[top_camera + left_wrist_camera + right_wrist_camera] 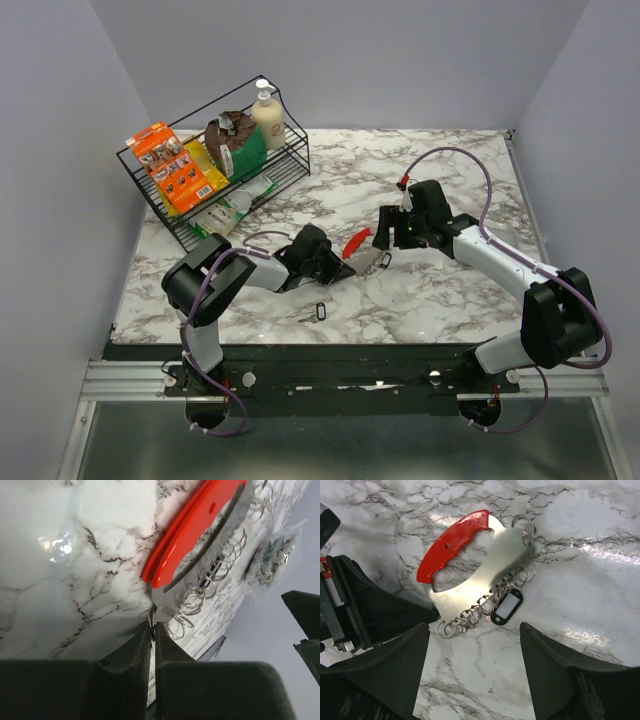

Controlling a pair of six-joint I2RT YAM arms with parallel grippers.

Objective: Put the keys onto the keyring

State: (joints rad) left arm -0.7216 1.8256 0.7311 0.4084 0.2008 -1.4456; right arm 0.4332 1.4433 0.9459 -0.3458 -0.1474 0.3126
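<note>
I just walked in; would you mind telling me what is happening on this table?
Work is under way on a keyring. The left gripper has its fingers almost together at one end of it, apparently pinching its edge. The right gripper hangs open above. One key lies against its wire rings; whether threaded on is unclear. The other key lies apart on the table, untouched.

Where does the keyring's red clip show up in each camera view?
Top external: the red clip lies mid-table, a small arc.
Left wrist: upper right, running diagonally.
Right wrist: upper centre-left.
Shared landmark: the silvery ring chain attached beside it.
</note>
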